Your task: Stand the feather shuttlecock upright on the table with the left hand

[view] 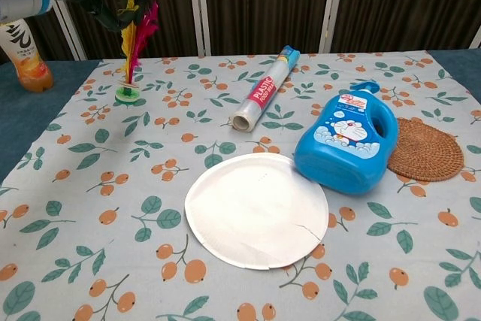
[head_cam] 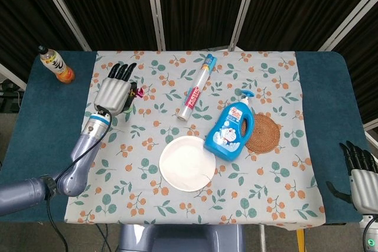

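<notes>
right hand (head_cam: 358, 176) idles at the near right counter (head_cam: 47, 128) edge, fingers apart, holding nothing, well away from the job. far left: feather shuttlecock (view: 132, 44) hangs straight below the left hand (head_cam: 114, 94), long axis near vertical, green disc base touching or just above the floral cloth, can't tell which. left hand pinches the feather tops, other fingers extended. feathers yellow, red, magenta, some green, fanned upward. looks upright, release not yet done
</notes>
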`<state>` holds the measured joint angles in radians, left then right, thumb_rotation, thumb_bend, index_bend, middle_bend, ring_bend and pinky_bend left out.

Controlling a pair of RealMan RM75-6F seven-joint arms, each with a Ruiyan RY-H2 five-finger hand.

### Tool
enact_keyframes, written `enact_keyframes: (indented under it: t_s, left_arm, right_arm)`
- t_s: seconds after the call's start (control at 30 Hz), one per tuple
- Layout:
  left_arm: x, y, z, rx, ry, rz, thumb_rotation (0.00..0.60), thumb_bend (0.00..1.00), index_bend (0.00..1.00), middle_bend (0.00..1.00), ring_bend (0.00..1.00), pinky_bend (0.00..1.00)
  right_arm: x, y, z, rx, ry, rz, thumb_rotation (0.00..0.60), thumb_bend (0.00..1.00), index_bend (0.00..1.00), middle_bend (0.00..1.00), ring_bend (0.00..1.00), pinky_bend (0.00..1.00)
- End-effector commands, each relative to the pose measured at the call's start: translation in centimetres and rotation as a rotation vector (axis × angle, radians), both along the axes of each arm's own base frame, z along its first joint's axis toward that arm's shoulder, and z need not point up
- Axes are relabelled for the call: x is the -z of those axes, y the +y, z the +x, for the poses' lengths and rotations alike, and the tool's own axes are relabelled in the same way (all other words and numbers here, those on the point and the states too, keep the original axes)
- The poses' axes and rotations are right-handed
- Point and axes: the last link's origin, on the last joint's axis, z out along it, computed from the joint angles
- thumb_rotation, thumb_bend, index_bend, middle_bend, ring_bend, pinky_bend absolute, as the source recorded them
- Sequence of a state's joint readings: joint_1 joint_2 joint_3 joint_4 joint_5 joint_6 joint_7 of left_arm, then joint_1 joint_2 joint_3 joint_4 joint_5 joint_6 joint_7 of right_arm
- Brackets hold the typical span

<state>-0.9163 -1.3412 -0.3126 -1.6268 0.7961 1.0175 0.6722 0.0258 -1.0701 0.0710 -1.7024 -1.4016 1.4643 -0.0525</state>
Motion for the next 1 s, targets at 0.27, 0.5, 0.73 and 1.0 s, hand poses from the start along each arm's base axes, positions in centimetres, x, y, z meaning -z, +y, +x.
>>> enact_keyframes:
  t_s: [0.27, 0.5, 0.73, 1.0]
  left_arm:
    - [-2.5, -4.3, -0.8, 0.046, 0.101, -0.028, 0.600, 0.60, 0.68, 0.00, 0.00, 0.00]
    - [-2.0, -6.2, -2.2, 0.064, 0.125, -0.086, 0.600, 0.60, 0.68, 0.00, 0.00, 0.00]
    - [-0.7, -7.5, -3.5, 0.070, 0.141, -0.143, 0.600, 0.60, 0.68, 0.00, 0.00, 0.00]
    - [0.6, -8.5, -5.0, 0.051, 0.153, -0.187, 0.600, 0.60, 0.68, 0.00, 0.00, 0.00]
  right_arm:
    - [0.0, -0.1, -0.1, 0.014, 0.005, -0.014, 0.600, 0.15, 0.00, 0.00, 0.00, 0.00]
    - [0.1, -0.1, -0.1, 0.014, 0.010, -0.017, 0.600, 0.15, 0.00, 0.00, 0.00, 0.00]
    - [0.0, -0.1, -0.1, 0.010, 0.018, -0.022, 0.600, 0.15, 0.00, 0.00, 0.00, 0.00]
    - [0.0, -0.1, -0.1, 0.006, 0.018, -0.022, 0.600, 0.15, 0.00, 0.00, 0.00, 0.00]
